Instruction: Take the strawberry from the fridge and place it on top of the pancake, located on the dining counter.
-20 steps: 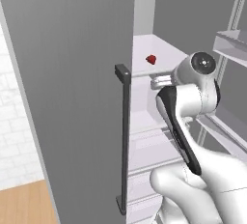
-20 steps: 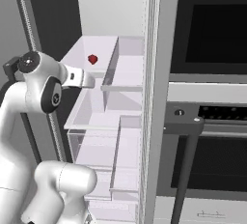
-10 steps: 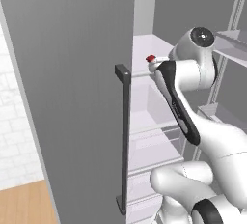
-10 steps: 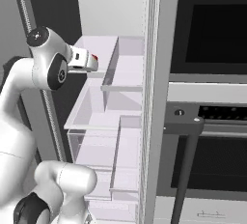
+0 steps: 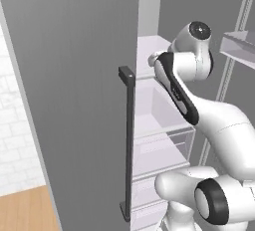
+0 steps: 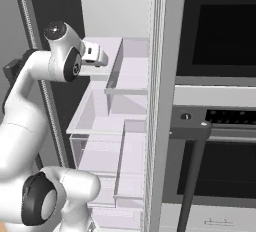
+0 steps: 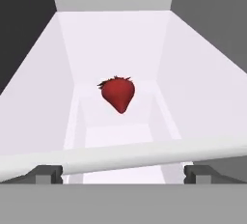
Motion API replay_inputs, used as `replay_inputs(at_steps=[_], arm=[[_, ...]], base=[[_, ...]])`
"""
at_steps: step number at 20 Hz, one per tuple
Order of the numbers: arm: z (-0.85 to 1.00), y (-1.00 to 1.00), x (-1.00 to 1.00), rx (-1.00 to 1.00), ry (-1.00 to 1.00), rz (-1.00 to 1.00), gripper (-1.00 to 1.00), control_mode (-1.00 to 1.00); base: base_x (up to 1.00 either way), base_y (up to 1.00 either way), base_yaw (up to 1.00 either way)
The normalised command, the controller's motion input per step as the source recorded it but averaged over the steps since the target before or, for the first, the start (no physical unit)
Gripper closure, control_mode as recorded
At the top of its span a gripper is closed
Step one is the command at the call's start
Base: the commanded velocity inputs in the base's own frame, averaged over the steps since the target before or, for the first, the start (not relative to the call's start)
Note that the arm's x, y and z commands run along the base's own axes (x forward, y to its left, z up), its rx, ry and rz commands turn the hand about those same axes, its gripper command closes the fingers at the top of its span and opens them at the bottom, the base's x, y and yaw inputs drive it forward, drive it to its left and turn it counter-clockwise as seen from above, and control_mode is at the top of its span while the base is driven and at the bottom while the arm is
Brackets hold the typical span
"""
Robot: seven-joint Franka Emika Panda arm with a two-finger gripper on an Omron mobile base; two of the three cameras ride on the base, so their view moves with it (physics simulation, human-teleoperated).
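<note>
strawberry (image 7: 117, 94): deep red, with a small dark leafy cap
fridge (image 5: 74, 90): matte grey door, a darker grey inner wall
fridge handle (image 5: 128, 143): dark grey, a long vertical bar
shelf (image 7: 159, 68): white with a faint lilac cast, its front lip (image 7: 125, 158) pale grey
drawers (image 6: 120, 151): clear, edged in pale grey
oven (image 6: 220, 41): black glass framed in light grey
handle of the other fridge door: dark
brick wall (image 5: 15, 135): white, a brick pattern seen
floor (image 5: 25, 210): light brown wood
finger tips (image 7: 48, 174): dark grey

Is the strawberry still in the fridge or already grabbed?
In the fridge: the strawberry lies free on a white shelf, ahead of the open pincer.
</note>
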Motion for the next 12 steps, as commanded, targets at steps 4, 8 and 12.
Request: replay_inputs(at_steps=[4, 8, 12], arm=[[-0.02, 0.0, 0.55, 0.0, 0.0, 0.02, -1.0, -1.0], [-0.1, 0.02, 0.44, 0.0, 0.02, 0.0, -1.0, -1.0], [-0.19, 0.14, 0.33, 0.0, 0.02, 0.0, -1.0, -1.0]], base=[[0.0, 0.0, 0.0], [0.0, 0.0, 0.0], [0.0, 0.0, 0.0]])
